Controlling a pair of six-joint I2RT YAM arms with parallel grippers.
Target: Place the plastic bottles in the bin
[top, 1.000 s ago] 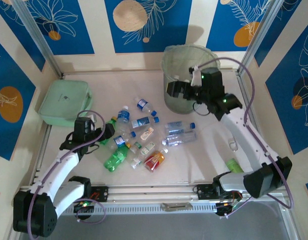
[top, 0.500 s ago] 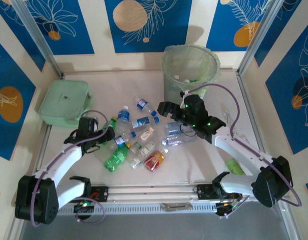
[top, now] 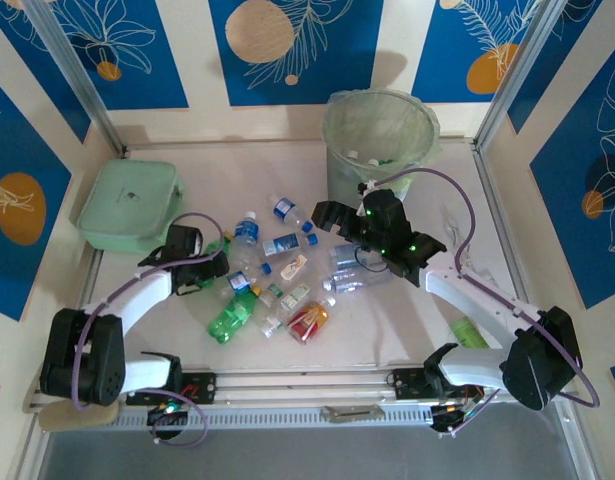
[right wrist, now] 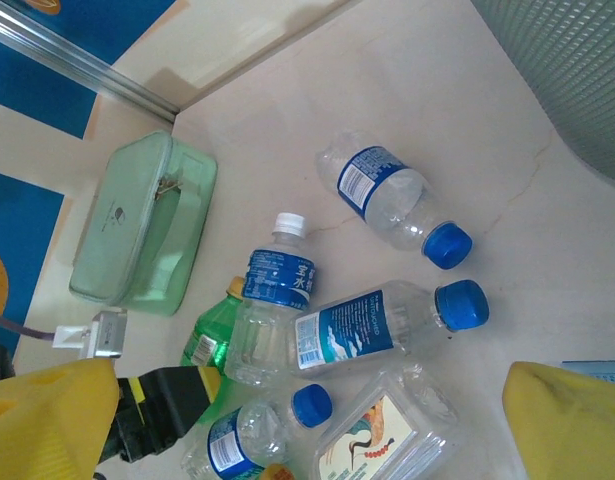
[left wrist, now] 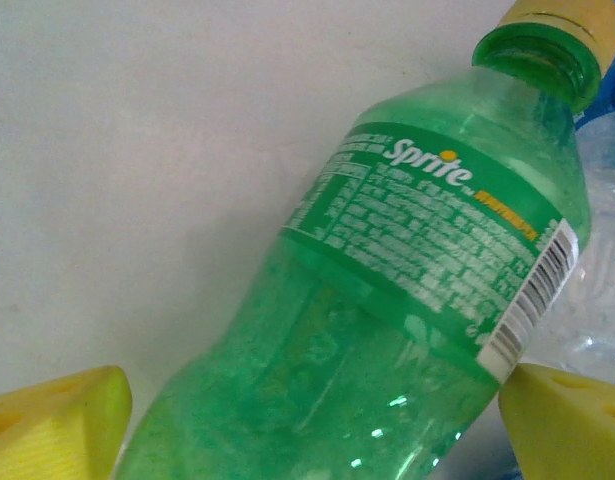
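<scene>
Several plastic bottles (top: 287,270) lie in a loose pile mid-table, mostly clear with blue caps, plus a large green one (top: 230,315) and a red-orange one (top: 309,320). My left gripper (top: 212,268) sits low at the pile's left edge. Its yellow fingers (left wrist: 57,420) flank a green Sprite bottle (left wrist: 427,240) lying on the table, jaws wide and close to its sides. My right gripper (top: 327,215) hovers open above the pile, with nothing between its fingers (right wrist: 567,420); blue-capped bottles (right wrist: 387,320) lie under it. The bin (top: 332,130) stands at the back right.
A flat mint-green case (top: 129,205) lies at the back left, near the wall. A small green thing (top: 469,330) lies beside the right arm's base. The bin's grey wall (right wrist: 577,60) is close behind the right gripper. Walls enclose the table on three sides.
The right arm swung from over the bin down and left to above the pile. The left gripper moved down around the green Sprite bottle and its jaws narrowed a little.
</scene>
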